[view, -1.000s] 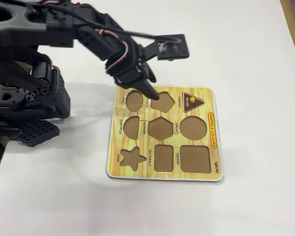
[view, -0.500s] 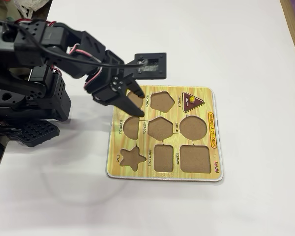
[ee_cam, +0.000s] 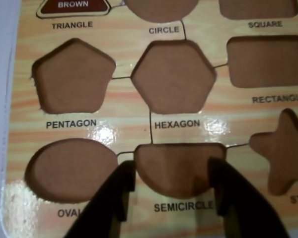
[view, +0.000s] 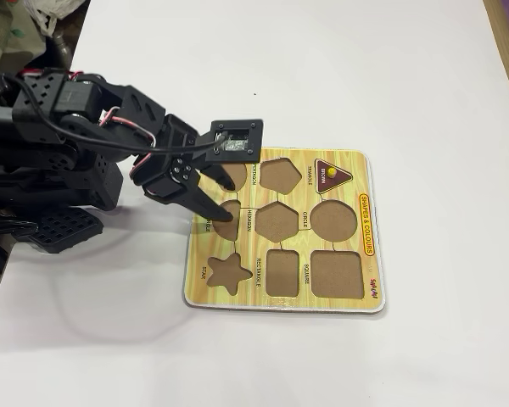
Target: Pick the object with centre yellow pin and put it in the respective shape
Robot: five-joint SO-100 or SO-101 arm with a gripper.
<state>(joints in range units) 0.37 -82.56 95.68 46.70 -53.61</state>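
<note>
Hovering over the left side of the puzzle board (view: 339,305) in the fixed view, the end effector (view: 225,216) had its two dark fingers spread apart with nothing between them, tips down around the semicircle recess (view: 226,219). The black arm (view: 76,127) reached in from the left across the white table (view: 424,76). The wrist view backed that up: both fingers (ee_cam: 111,196) straddled the semicircle cutout (ee_cam: 179,166), with the oval recess (ee_cam: 69,168) to their left, the pentagon (ee_cam: 72,74) and hexagon (ee_cam: 174,74) cutouts above.

Further right in the fixed view, the brown triangle piece (view: 334,175) with its yellow knob was sitting in the triangle recess at the board's top right corner, well apart from the end effector. The wrist view only caught its bottom edge (ee_cam: 73,7) at the top, marked BROWN, above the TRIANGLE label.
</note>
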